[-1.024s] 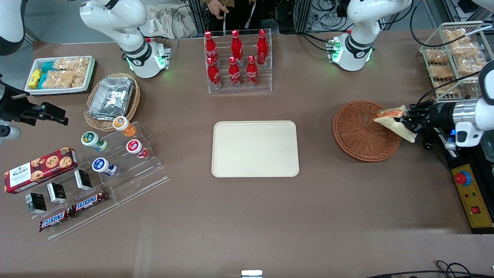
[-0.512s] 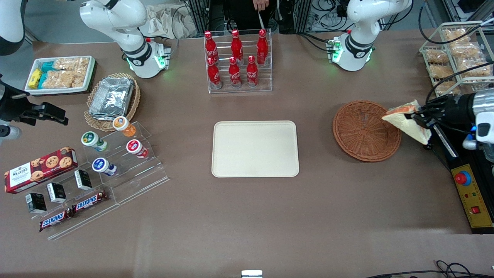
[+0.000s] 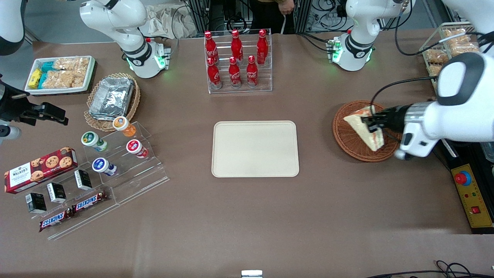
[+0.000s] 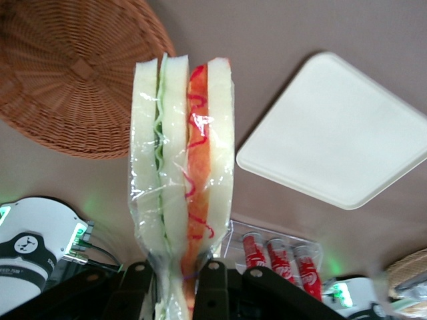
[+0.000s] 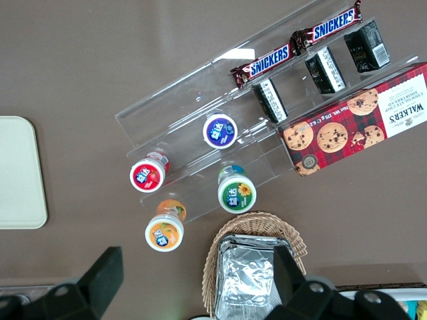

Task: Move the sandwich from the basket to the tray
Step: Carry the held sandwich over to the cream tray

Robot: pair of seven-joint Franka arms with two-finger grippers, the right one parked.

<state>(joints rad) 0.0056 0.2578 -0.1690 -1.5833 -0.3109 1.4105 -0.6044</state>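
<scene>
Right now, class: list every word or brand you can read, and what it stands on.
"SNICKERS": two chocolate bars.
"WALKER'S", "CHOCOLATE CHIP": red biscuit box.
Coca-Cola script: red bottles, barely legible.
Yogurt cup lids, black packets: too small to read.
Sandwich, shut in the gripper above the basket: no text.
</scene>
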